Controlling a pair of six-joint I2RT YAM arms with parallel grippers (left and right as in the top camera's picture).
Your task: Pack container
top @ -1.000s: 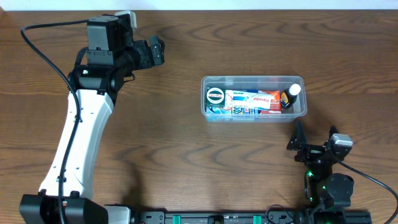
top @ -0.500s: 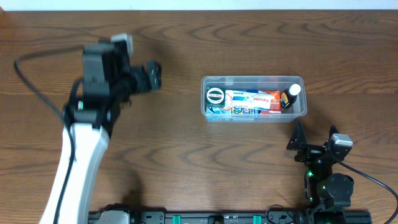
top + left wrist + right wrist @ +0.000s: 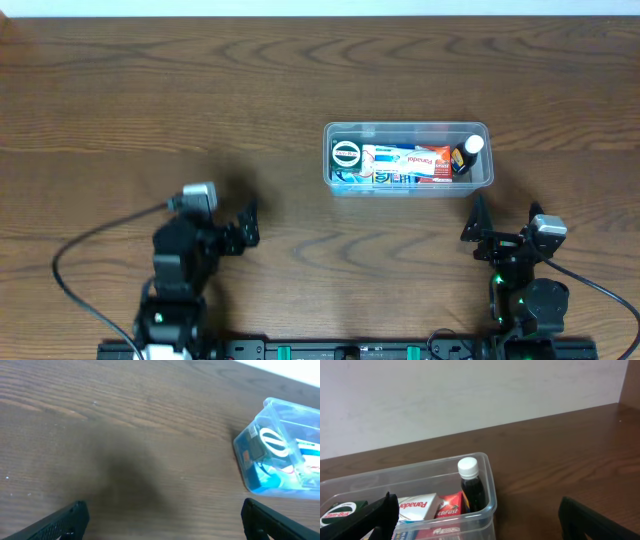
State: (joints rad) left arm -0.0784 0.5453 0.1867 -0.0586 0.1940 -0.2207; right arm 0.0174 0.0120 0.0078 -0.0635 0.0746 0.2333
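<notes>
Overhead, the container (image 3: 405,124) sat right of centre on the desk (image 3: 300,90), holding boxes (image 3: 405,160) and a bottle (image 3: 468,153). The left arm (image 3: 180,265) was drawing back to the near edge and the right arm was folded there (packing done, I judged).

Left wrist: left jaws spread, empty.

Right wrist: right jaws spread, empty, facing the container.

The table (image 3: 300,70) is dark brown with wavy wood lines. The container (image 3: 408,127) is clear like glass. Inside it, a round lid (image 3: 346,154) is dark green and white, one box (image 3: 410,158) is white and red, another box (image 3: 262,472) is blue, and a bottle (image 3: 471,489) is dark with a white cap. The left gripper (image 3: 248,225) and right gripper (image 3: 474,226) are black. The wall (image 3: 470,400) is white
</notes>
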